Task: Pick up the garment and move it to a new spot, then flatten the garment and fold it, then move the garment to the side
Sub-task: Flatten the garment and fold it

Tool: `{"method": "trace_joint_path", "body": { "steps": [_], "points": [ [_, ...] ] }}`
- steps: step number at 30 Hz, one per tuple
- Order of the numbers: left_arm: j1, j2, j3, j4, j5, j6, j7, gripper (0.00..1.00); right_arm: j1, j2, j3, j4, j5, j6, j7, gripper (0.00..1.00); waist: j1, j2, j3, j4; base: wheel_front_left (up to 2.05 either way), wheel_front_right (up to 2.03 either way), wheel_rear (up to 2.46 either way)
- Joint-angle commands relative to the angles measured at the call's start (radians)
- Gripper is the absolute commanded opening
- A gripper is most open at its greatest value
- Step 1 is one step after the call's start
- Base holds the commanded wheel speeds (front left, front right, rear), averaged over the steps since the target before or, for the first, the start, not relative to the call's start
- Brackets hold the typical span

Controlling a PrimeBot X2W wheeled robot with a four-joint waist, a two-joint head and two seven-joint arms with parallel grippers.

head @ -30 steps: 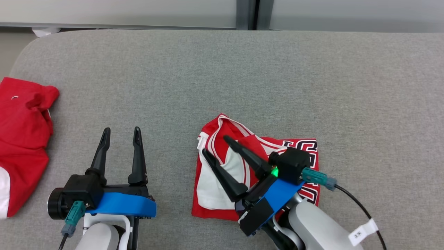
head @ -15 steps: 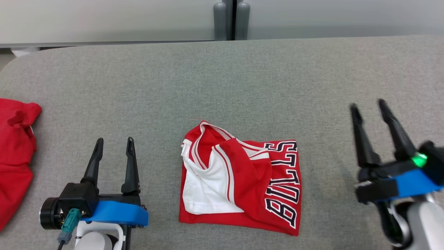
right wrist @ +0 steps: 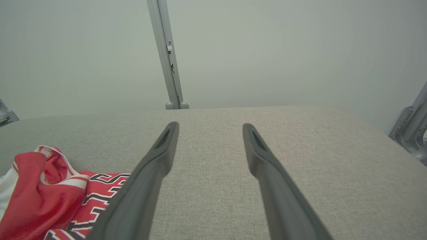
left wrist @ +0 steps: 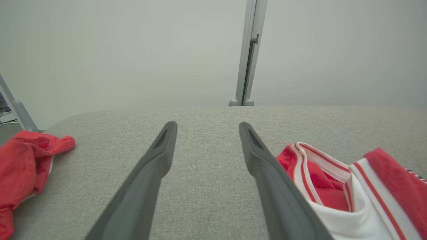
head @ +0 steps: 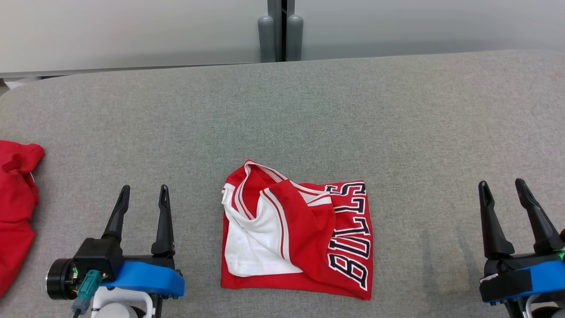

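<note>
Garment (head: 304, 238) folded on table (head: 397, 110), far edge well apart; open surface right.

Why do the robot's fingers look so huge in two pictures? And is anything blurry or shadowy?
Head view: sharp, soft even light, faint shadows on the table beside the right gripper. Left wrist view: the left gripper sits close to a wide lens, so its fingers look huge; the jersey looks crisp. Right wrist view: same stretching; the grey post seems to lean.
</note>
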Motion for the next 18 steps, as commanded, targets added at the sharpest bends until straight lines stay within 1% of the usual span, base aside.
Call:
{"method": "trace_joint_path", "body": {
  "steps": [1,13,14,15,18],
  "points": [
    [0.006,0.006,-0.002,-0.003,-0.006,0.0,0.002,1.0,0.015,0.004,-0.002,-0.007,-0.007,0.0,0.004,1.0,0.0001,0.0001,-0.002,0.0,0.0,0.0,0.0],
    [-0.004,0.006,-0.012,-0.007,-0.008,0.005,0.001,1.0,0.021,0.0,0.017,-0.017,-0.007,0.0,0.044,1.0,0.0001,0.0001,-0.002,0.006,0.0,0.0,0.0],
    [-0.008,0.006,-0.012,-0.008,-0.008,0.006,0.001,1.0,0.015,0.001,0.029,-0.01,-0.003,0.0,0.051,0.38,0.0001,0.0001,0.001,0.007,0.0,0.0,0.0],
    [-0.013,0.006,-0.014,-0.011,-0.007,0.006,0.001,1.0,0.012,0.001,0.049,0.004,0.003,0.0,0.063,0.0,0.0001,0.0001,0.005,0.01,0.0,0.0,0.0],
    [-0.027,0.005,-0.016,-0.011,-0.003,0.004,-0.001,1.0,-0.015,0.002,0.128,0.065,0.017,0.0,0.077,0.0,0.0001,0.0001,0.017,0.019,0.0,0.0,0.0]
  ]
}}
